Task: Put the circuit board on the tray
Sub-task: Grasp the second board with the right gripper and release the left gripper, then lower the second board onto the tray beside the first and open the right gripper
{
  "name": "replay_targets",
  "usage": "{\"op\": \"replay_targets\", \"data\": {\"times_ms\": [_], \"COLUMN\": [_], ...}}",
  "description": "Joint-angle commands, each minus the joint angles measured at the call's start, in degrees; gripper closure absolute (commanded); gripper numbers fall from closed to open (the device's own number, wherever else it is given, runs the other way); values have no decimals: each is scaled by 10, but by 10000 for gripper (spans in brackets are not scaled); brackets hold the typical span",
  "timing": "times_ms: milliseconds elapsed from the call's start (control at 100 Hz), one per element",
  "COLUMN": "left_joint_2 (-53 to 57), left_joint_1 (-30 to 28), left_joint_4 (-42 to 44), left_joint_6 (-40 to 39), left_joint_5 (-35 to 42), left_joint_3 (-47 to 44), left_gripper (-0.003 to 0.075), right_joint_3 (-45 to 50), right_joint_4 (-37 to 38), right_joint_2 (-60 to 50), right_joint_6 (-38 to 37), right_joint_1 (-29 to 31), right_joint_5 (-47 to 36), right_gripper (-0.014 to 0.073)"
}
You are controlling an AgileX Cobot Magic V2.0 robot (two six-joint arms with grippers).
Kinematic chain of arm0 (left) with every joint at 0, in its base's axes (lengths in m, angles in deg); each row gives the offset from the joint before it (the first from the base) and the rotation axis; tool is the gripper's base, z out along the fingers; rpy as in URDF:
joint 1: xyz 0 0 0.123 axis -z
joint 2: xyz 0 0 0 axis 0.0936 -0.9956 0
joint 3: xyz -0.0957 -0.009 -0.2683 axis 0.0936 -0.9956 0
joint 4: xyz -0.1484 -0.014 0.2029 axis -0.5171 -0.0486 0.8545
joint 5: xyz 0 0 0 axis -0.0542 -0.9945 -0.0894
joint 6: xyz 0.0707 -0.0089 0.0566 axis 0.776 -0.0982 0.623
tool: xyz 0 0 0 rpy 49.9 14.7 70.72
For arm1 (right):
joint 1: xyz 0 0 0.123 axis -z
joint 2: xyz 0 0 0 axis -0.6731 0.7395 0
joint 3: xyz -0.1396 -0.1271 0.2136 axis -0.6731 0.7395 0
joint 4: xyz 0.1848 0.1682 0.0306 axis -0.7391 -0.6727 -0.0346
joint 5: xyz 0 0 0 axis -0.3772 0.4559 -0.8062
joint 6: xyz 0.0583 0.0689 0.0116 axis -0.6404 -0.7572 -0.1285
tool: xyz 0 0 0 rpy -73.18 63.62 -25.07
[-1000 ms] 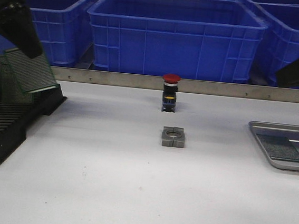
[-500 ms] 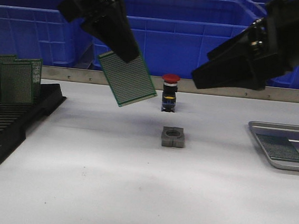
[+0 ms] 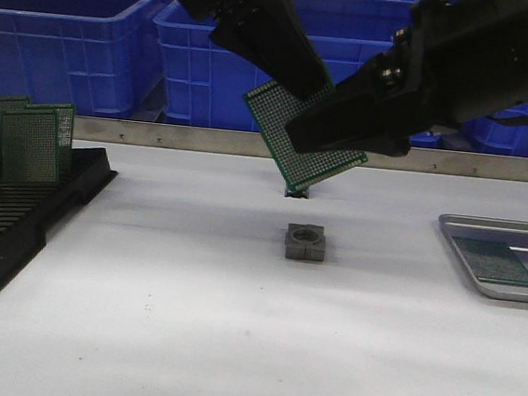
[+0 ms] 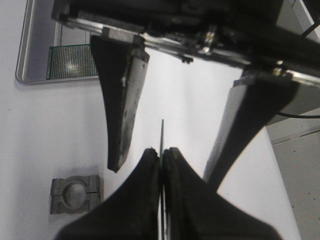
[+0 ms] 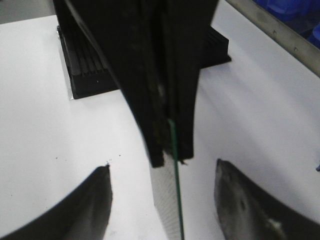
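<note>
My left gripper (image 3: 315,79) is shut on the top edge of a green perforated circuit board (image 3: 274,113) and holds it tilted in the air over the table's middle. In the left wrist view its fingertips (image 4: 161,151) pinch the board's thin edge (image 4: 162,132). My right gripper (image 3: 303,136) is open, with one finger on each side of the board's lower part and a gap on both sides (image 5: 163,166). The board's edge (image 5: 176,195) runs between them. The silver tray (image 3: 457,237) lies at the right edge of the table with another green board (image 3: 495,260) flat in it.
A black slotted rack (image 3: 18,221) with several upright boards (image 3: 28,143) stands at the left. A grey clamp block (image 3: 306,242) lies mid-table below the held board. A black push-button base (image 3: 297,192) shows just under the board. Blue bins (image 3: 92,41) stand behind a metal rail.
My left gripper carried the board from the rack at the left to the middle. My right gripper came in from the right and now straddles the board with open fingers.
</note>
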Motion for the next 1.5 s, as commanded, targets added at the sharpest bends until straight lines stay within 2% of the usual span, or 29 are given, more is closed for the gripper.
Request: {"op": "replay_targets", "data": {"times_ms": [0, 150, 250, 350, 420, 490, 540, 610, 640, 680, 860, 950, 1070, 1220, 1340, 1390, 1440, 1490], "left_joint_2": [35, 35, 35, 35, 35, 35, 35, 35, 35, 35, 35, 35, 36, 36, 36, 36, 36, 36], "left_joint_1": [5, 5, 5, 5, 5, 5, 5, 5, 5, 3, -26, -44, -62, -65, -65, -65, -65, -65], "left_joint_4": [-45, -45, -45, -45, -45, -45, -45, -45, -45, -44, -15, -15, -16, -16, -16, -16, -16, -16], "left_joint_6": [-2, -2, -2, -2, -2, -2, -2, -8, -17, -18, -50, -68, -71, -79, -79, -79, -79, -79], "left_joint_5": [-36, -36, -36, -36, -36, -36, -31, -26, -25, -23, -21, -32, -34, -34, -34, -34, -34, -34], "left_joint_3": [16, 16, 16, 16, 16, 16, 16, 16, 16, 18, 49, 65, 67, 67, 67, 67, 67, 67], "left_gripper": [741, 741, 740, 728, 658, 517, 366, 196, 140, 106, 103, 103, 103, 103, 103, 103, 103, 103], "right_joint_3": [-17, -17, -17, -17, -17, -17, -15, -14, -14, -13, -11, -11, -15, -15, -23, -34, -45, -55], "right_joint_4": [-28, -28, -28, -28, -28, -28, -28, -26, -24, -20, 34, 66, 108, 141, 142, 147, 157, 171], "right_joint_2": [-5, 6, 6, 6, 6, 6, 6, 6, 6, 6, 6, 7, 15, 43, 84, 100, 113, 120], "right_joint_6": [0, -31, -31, -31, -43, -73, -91, -110, -121, -138, -273, -349, -429, -460, -459, -459, -459, -459], "right_joint_1": [0, 0, 0, 0, 0, 0, 0, 0, 0, 1, 34, 83, 178, 280, 305, 305, 304, 303], "right_joint_5": [19, 23, 29, 31, 31, 24, 16, 8, 4, -1, -26, -32, -22, 3, 0, 0, 5, 8], "right_gripper": [277, 561, 722, 713, 714, 714, 714, 714, 714, 714, 715, 715, 715, 715, 705, 668, 587, 437]}}
